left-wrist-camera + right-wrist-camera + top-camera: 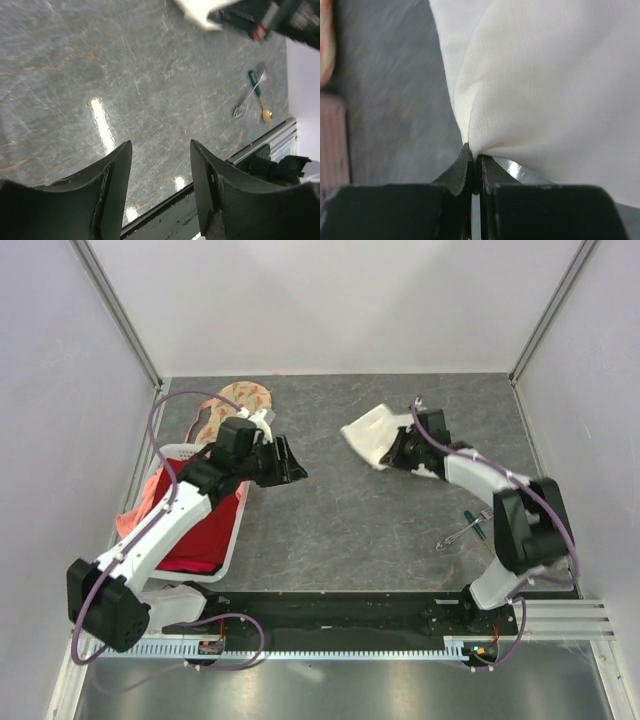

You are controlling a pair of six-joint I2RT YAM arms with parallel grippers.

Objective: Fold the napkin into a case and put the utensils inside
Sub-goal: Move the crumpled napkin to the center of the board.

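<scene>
From above, one napkin (368, 430) lies on the far right part of the grey table (350, 540). It is a loose, rumpled cream-white heap, not folded into any case. The right gripper (390, 456) is at the napkin's near edge with its jaws clenched on the cloth. The left gripper (296, 468) hangs over bare table left of centre, well apart from the napkin. Its jaws stand apart with nothing between them. The utensils (466, 529) lie near the right arm, two slim pieces crossed over each other and well clear of the cloth. At the far left one white basket (232, 545) holds one red cloth (205, 530), and one peach floral cloth (236, 404) lies on the table beyond its far end.

In the left wrist view both dark fingers (112, 180) are spread over the marbled tabletop and hold nothing. The utensils (253, 97) appear as two crossed pieces, one with a green handle and one with a gold bowl. A corner of the napkin (196, 11) shows at the top edge.

In the right wrist view the two fingertips (465, 167) are pressed together, pinching a fold of the napkin (545, 75), which fans out above them.
</scene>
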